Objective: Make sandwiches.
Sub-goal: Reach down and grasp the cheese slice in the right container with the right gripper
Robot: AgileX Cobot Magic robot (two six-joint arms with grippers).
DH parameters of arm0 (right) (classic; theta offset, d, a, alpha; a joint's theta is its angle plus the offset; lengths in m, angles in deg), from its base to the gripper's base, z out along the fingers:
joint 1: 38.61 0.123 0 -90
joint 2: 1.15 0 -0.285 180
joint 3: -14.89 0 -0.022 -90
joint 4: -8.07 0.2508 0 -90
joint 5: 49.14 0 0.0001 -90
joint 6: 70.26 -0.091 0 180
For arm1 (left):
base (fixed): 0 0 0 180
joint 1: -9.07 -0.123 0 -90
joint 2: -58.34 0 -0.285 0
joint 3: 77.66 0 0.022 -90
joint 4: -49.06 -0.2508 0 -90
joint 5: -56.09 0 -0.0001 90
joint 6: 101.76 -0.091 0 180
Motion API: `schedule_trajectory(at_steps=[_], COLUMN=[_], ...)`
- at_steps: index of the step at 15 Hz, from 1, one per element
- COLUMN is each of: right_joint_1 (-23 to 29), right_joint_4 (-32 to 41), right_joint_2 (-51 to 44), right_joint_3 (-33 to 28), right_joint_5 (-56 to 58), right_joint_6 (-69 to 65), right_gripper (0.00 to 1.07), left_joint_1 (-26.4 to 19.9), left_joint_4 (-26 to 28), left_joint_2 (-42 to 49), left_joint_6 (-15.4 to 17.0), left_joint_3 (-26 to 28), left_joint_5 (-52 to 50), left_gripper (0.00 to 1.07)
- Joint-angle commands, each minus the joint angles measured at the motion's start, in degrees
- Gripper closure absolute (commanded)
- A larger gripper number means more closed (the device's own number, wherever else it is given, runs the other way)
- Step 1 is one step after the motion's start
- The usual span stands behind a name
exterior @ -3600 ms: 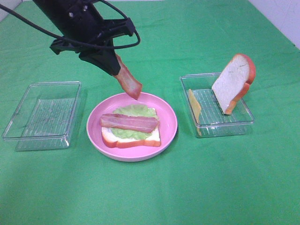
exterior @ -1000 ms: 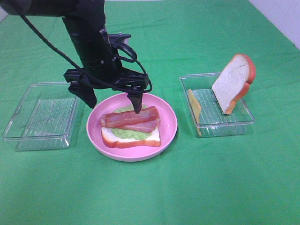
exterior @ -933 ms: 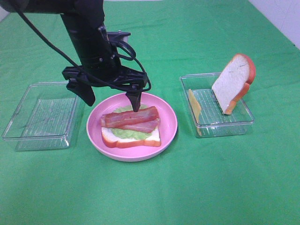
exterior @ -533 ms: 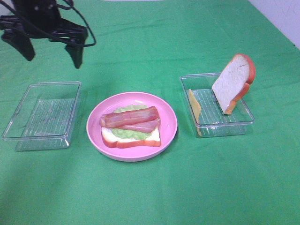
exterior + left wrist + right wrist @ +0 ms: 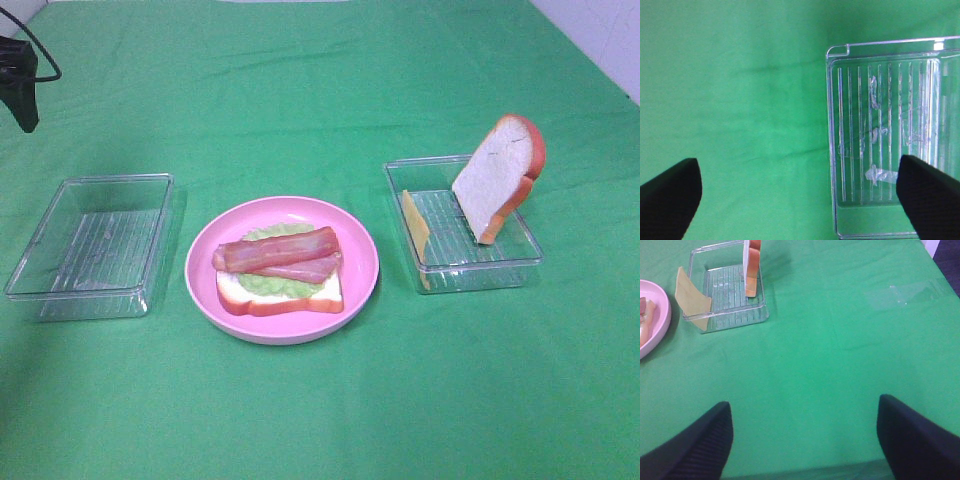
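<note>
Exterior high: sandwich [image 5: 281, 296] flat; bacon [image 5: 275, 251] long axis roughly left-right

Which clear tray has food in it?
The right tray: it holds a cheese slice and a leaning bread slice; the left tray holds nothing.

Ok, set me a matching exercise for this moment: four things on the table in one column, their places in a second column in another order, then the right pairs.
Things:
1. bacon strips
2. loose bread slice
3. cheese slice
4. left tray

Places:
A. beside the pink plate, on the left of the high view
B. propped upright at the far side of the right tray
C. lying on the lettuce
D. standing against the right tray's wall nearest the plate

Pairs: 1-C, 2-B, 3-D, 4-A
</note>
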Motion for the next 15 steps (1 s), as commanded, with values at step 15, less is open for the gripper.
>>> schedule_trajectory(at_steps=[15], right_joint_1=[-0.17], right_joint_4=[0.17], right_joint_2=[-1.66], right_joint_3=[-0.11], right_joint_5=[-0.23], right_joint_6=[0.46], right_gripper=[0.31], left_joint_1=[1.09], left_joint_4=[4.58], left_joint_2=[71.56], left_joint_6=[-4.47], left_joint_3=[-53.23], left_joint_5=[-5.67], left_gripper=[0.07])
